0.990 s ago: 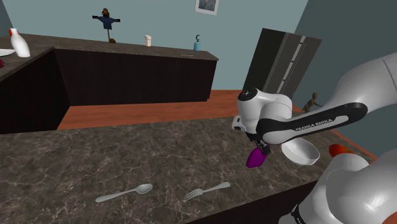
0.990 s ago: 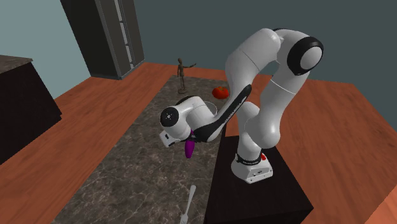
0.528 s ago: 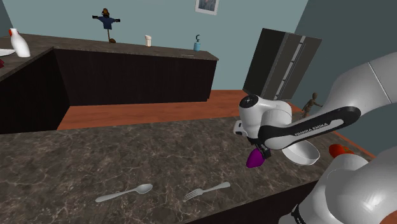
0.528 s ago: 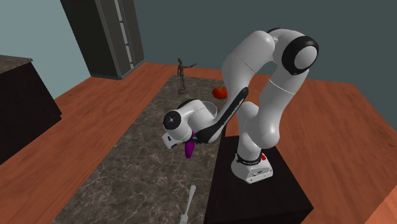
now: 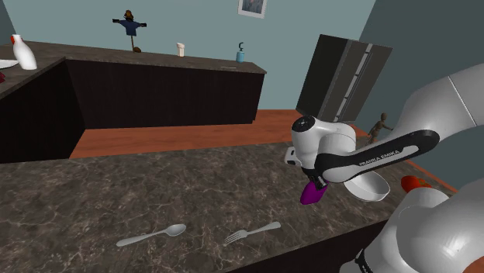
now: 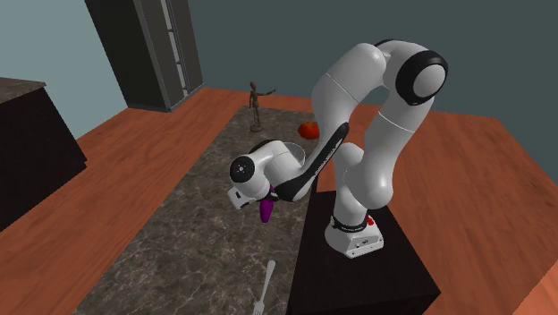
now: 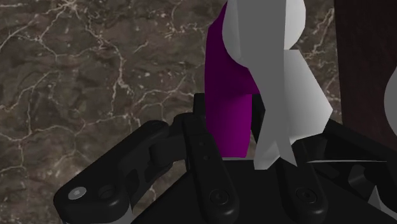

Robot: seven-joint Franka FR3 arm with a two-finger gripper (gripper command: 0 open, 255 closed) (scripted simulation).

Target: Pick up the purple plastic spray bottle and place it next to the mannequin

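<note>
Black gripper (image 7: 230,124) is clamping both fingers on the purple spray bottle (image 5: 312,194), which is still resting on the dark marble counter (image 5: 116,198), just beside a white bowl (image 5: 368,187). The small brown mannequin (image 5: 378,126) is standing well apart from it, farther along the counter.

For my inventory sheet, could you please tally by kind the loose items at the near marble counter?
cutlery: 2, spoon and fork
bowl: 1
spray bottle: 1
mannequin: 1
red round item: 1
total: 6
</note>
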